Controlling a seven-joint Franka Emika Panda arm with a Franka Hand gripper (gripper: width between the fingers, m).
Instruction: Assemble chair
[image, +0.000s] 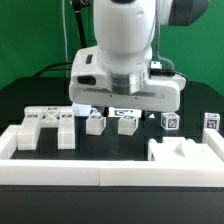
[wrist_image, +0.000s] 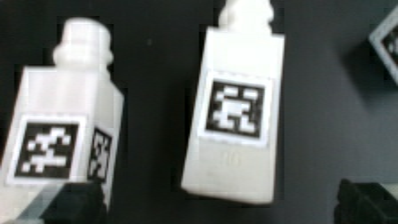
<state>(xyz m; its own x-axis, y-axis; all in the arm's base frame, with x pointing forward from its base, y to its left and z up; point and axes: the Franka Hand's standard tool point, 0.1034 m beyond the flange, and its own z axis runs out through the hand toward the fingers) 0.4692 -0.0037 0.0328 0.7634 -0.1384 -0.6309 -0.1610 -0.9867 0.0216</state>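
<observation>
Black tabletop (image: 110, 146), white chair blocks (image: 126, 123), border rails (image: 60, 173), green backdrop (image: 25, 40)

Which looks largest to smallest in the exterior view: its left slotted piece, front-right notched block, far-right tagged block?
1-2. slotted piece and notched block: alike, the block nearer the camera, so unranked.
3. tagged block, clearly smallest.

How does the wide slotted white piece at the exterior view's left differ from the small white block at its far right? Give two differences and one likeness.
The slotted piece is far wider and lies low and flat; the small block is compact. The slotted piece has open cut-outs; the small block looks solid. Both are white, carry black-and-white tags and rest on the black table.
</observation>
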